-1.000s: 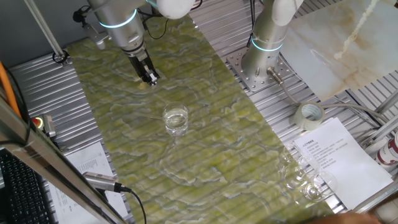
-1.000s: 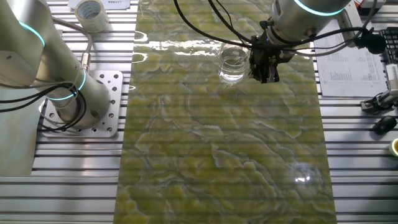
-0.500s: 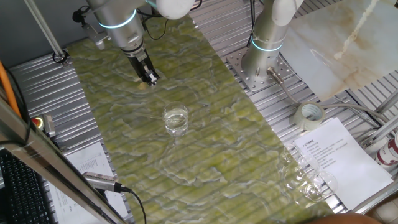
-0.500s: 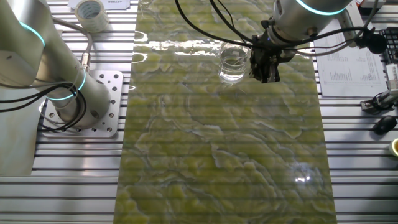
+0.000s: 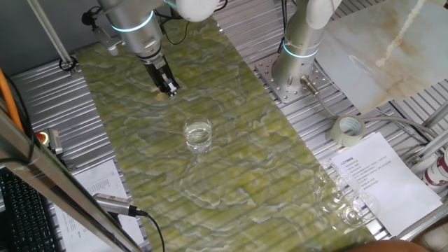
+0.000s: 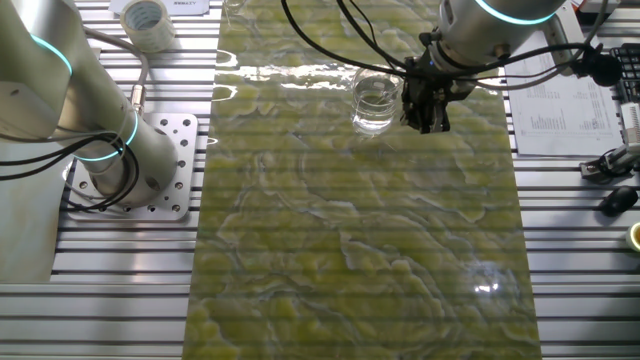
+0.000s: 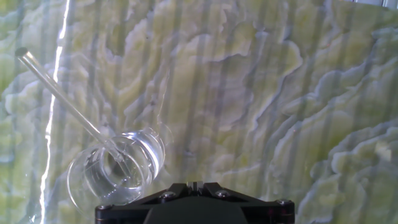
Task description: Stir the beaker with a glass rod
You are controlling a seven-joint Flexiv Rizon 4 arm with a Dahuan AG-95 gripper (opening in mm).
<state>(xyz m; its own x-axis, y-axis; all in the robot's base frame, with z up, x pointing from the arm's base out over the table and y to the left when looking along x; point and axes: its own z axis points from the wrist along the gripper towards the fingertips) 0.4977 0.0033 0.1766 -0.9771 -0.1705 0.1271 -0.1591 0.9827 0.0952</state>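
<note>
Beaker [image 5: 198,134], a short clear glass cylinder, stands upright on the green marbled counter [image 5: 238,168] near the middle of one fixed view and in the upper centre of the other, where the gripper [image 6: 424,118] appears just to its right; from the first fixed view the two look well apart, so their true spacing cannot be settled. In the hand view the beaker sits at lower left, and the glass rod [image 7: 68,106] leans in it, its lower end inside the glass and its upper end slanting toward the upper left corner of the frame. The rod is faint but can be made out in the fixed views. Compared with the views from the preceding second, nothing has visibly shifted: arm, beaker and rod occupy the same places, which suggests a pause rather than active stirring. The fingers look drawn narrow and appear to hold nothing, and the closed fingertips show at the bottom of the hand view. Judged from this, the rod has yet to be grasped before stirring can begin.
</note>
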